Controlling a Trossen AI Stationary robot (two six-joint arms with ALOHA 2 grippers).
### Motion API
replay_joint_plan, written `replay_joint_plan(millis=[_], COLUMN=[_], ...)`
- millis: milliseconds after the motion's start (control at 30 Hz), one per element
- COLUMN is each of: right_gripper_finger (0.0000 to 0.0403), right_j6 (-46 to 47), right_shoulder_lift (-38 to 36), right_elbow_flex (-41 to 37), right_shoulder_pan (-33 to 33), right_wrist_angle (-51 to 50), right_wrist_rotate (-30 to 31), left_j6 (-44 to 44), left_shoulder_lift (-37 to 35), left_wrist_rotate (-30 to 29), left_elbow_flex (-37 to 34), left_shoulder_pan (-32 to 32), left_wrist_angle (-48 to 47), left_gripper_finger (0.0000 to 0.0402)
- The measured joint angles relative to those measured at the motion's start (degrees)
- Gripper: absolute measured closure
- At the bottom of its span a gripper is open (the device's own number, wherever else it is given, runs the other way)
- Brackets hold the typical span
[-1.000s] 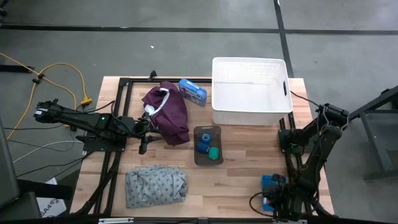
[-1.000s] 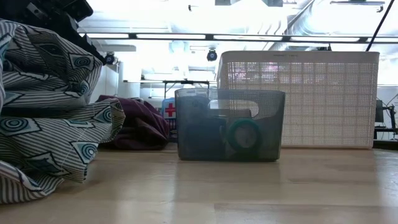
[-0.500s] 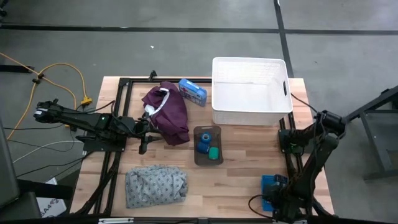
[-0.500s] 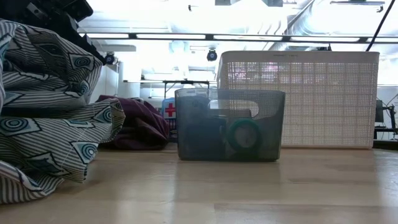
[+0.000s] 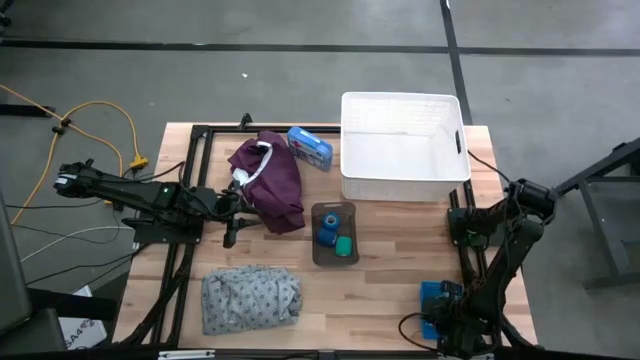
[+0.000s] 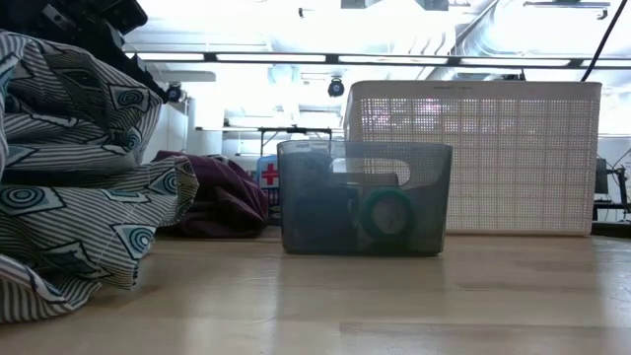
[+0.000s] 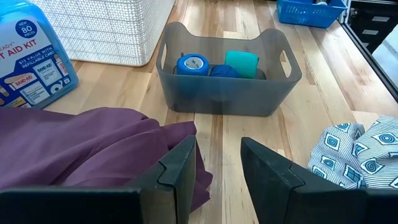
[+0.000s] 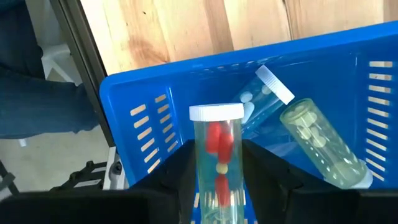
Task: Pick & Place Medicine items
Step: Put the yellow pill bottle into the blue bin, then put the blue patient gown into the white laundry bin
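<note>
— Anything moved? 
— Only the right arm, shifted slightly; the right gripper [image 8: 214, 163] has moved lower and is down in the blue basket [image 8: 385, 93], fingers around a clear white-capped vial [image 8: 216, 155] holding red pieces. 
— And the rolls? 
— Blue roll [image 7: 193, 64] and green roll [image 7: 241, 63] sit in the grey bin [image 7: 227, 93]. Left gripper [image 7: 214, 167] hovers slightly parted, empty, beside the maroon garment [image 7: 93, 149].

Two dark, multi-jointed arms, the left arm [image 5: 150, 197] and the right arm [image 5: 500, 255], are mounted on black frames; black cables trail beside them. Each ends in dark, angular, apparently matte fingers [image 7: 177, 171].
</note>
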Motion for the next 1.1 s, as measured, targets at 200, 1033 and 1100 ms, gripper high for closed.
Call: replay_joint_plan(millis=[200,1033,1100], right_gripper_finger=[0.0253,0.0243,0.0243], right_j6=[0.02,-0.29,-0.81], right_shoulder_lift=[0.02,-0.12,-0.92], right_elbow_flex=[0.0,-0.01,-0.04], right_shoulder_pan=[0.0,-0.01,-0.1], right_wrist_angle=[0.11,-0.44,-1.27], right_wrist_rotate=[0.0,-0.11,0.0], left_j6=[0.0,-0.01,-0.01], left_shoulder_lift=[0.0,0.0,0.0], left_wrist_rotate=[0.0,0.0,0.0], left_elbow_flex=[0.0,0.0,0.0], left_shoulder_pan=[0.0,-0.01,-0.02], left_wrist_angle=[-0.02,-0.01,-0.02], left_gripper_finger=[0.0279,0.0279,0.0279])
